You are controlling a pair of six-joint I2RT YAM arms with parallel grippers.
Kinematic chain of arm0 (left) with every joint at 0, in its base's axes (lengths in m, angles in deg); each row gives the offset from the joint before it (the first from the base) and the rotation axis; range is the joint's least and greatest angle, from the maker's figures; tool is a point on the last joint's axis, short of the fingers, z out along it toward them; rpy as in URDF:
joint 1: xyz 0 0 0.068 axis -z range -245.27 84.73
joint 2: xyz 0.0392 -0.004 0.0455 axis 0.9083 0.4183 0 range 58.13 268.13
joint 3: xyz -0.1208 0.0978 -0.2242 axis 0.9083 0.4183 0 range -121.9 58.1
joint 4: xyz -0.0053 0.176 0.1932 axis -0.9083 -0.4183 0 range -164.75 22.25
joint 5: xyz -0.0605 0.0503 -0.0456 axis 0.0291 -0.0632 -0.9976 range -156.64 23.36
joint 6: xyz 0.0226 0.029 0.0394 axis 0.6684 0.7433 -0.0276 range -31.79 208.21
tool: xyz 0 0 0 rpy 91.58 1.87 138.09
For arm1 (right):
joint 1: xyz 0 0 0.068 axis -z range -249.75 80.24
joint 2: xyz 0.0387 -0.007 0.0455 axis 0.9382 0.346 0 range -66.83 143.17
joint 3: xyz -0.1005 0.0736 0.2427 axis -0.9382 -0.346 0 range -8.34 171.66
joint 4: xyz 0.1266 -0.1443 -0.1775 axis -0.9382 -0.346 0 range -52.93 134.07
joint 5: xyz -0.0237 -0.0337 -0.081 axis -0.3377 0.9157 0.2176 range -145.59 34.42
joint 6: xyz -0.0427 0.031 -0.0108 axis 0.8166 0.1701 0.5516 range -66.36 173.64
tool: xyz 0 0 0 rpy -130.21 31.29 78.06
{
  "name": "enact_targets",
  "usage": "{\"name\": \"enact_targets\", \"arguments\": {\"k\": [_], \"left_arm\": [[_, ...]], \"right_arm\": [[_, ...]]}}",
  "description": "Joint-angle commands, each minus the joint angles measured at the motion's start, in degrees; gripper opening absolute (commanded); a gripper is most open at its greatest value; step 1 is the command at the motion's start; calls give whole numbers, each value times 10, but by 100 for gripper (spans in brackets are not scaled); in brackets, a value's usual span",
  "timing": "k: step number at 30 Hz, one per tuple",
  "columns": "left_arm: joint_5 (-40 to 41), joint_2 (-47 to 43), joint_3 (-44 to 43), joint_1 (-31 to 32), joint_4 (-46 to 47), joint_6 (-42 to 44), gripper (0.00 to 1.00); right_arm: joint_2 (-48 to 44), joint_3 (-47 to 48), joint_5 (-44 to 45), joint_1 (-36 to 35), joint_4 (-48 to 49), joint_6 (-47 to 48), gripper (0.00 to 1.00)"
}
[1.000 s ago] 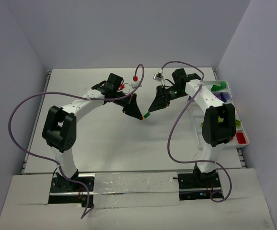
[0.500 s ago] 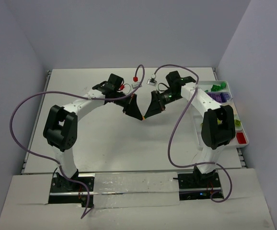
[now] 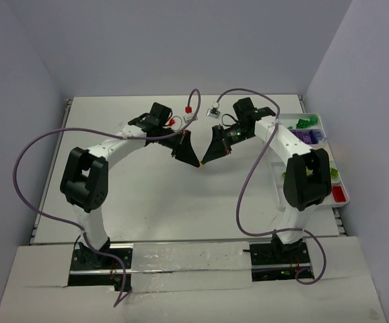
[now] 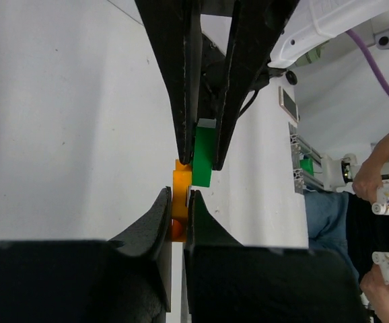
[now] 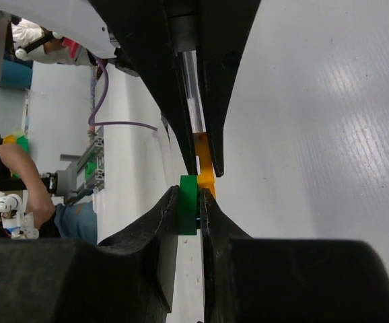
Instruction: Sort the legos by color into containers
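L gripper (image 4: 178, 202) is pinching the orange lego (image 4: 182, 180). R gripper (image 5: 189, 195) is pinching the green lego (image 5: 188, 214) joined to it, mid-table. Pull straight apart w/o twisting, keeping both grips firm. The tray (image 3: 338, 183) is sitting far right.

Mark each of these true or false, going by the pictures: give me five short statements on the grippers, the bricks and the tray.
1. The left gripper is shut on an orange brick. True.
2. The right gripper is open and empty. False: it is shut on a green brick.
3. The green brick and the orange brick touch each other between the two grippers. True.
4. The tray lies along the table's left edge. False: it lies along the right edge, beside the right arm.
5. The tray's nearest compartment holds purple bricks. False: a red brick lies there; the purple ones are further back.
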State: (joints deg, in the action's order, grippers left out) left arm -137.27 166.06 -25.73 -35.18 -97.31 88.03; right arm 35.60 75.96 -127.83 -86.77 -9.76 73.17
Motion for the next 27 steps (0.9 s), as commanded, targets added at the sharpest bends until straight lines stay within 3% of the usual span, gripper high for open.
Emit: {"name": "enact_targets", "arguments": {"k": [1,9,13,16,21,24,27], "left_arm": [[-29,19,-3,-16,37,-40,0],[-24,38,1,-41,60,-81,0],[33,25,-10,-43,54,-68,0],[120,12,-21,-43,52,-57,0],[242,4,-48,-43,54,-52,0],[311,1,-63,-43,64,-53,0],[340,4,-76,-43,66,-51,0]], "right_arm": [[-50,6,-15,-1,4,19,0],[-58,51,-32,-2,-130,127,0],[-75,35,-7,18,-124,111,0],[-76,26,40,90,-103,88,0],[-47,89,266,225,-31,14,0],[22,184,433,290,-11,-6,0],[104,266,504,324,-2,-21,0]]}}
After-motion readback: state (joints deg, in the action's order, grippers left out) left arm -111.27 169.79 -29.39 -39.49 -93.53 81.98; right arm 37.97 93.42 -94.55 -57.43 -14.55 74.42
